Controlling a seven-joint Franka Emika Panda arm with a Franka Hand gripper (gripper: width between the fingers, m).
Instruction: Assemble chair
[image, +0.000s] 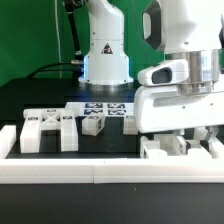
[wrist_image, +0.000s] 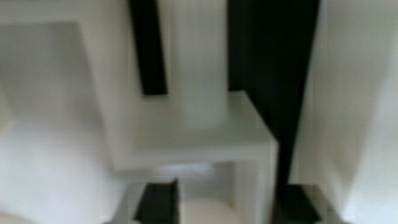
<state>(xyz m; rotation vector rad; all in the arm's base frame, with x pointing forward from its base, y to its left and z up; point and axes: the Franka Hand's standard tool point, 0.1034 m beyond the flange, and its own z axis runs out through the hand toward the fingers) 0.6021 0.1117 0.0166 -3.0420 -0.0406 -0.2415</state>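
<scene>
Chair pieces (image: 40, 130): white tagged blocks on the black table (image: 25, 100); one block (image: 160, 148) lies under my gripper (image: 185, 138), near the front rail (image: 100, 172). Jaws drawn together; whether they hold it is too blurred to tell.

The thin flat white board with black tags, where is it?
In the exterior view's middle, the marker board lies flat between the robot's white base and two small white cubes.
</scene>
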